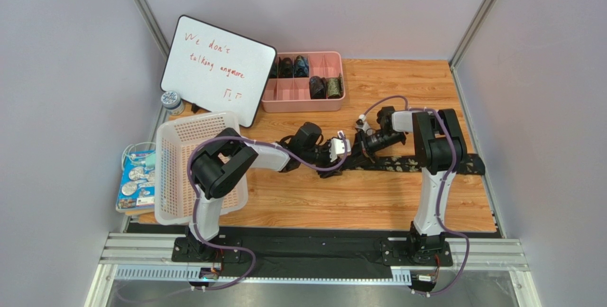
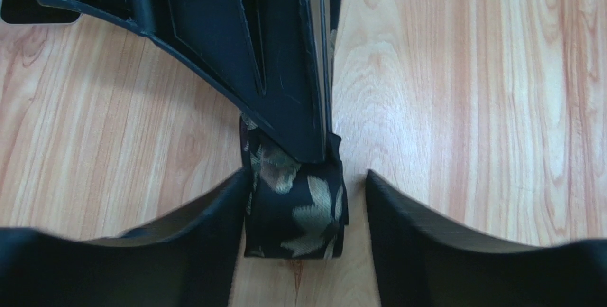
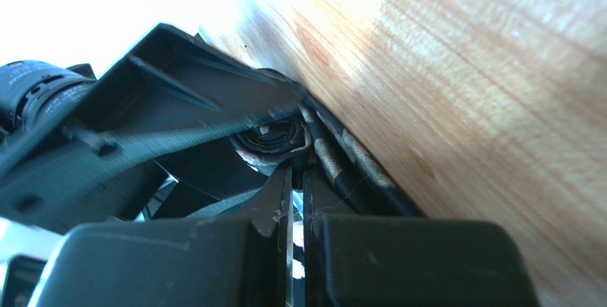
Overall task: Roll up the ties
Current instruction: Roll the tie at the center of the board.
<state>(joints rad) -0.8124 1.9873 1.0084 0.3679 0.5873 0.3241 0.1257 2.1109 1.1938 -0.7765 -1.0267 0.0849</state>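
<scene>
Mid-roll step. One tie (image 1: 410, 165) lies flat across the wooden table (image 1: 356, 204), its long part running out to the right. Its other end is wound into a small coil (image 2: 296, 211) where the two arms meet. The coil looks like only a few turns, so most of the length is not yet rolled.

Right gripper (image 3: 297, 179): fingers pressed together, tips pressed against the coil's outside. My read is that it holds or pushes the coil from outside.

Left gripper (image 2: 306, 179): straddles the coil with its fingers (image 2: 185, 246) moderately wide. One is touching or almost touching the coil's side. The other stands just clear, with bare wood showing between. It brackets the coil and grips nothing.

A pink tray (image 1: 303, 103) at the back of the table holds several rolled ties (image 1: 317, 86) in its compartments, and others look free. So the task is partly done, and this tie is at an early stage.

Next move, as a judgement: the left fingers need to close lightly on the coil's sides so it doesn't spring loose. Then the right can push or re-grip to wind in more fabric. That calls for keeping the edges lined up and the flat part taut — otherwise the coil cones out sideways. How tight the coil is wound, I can't tell.
</scene>
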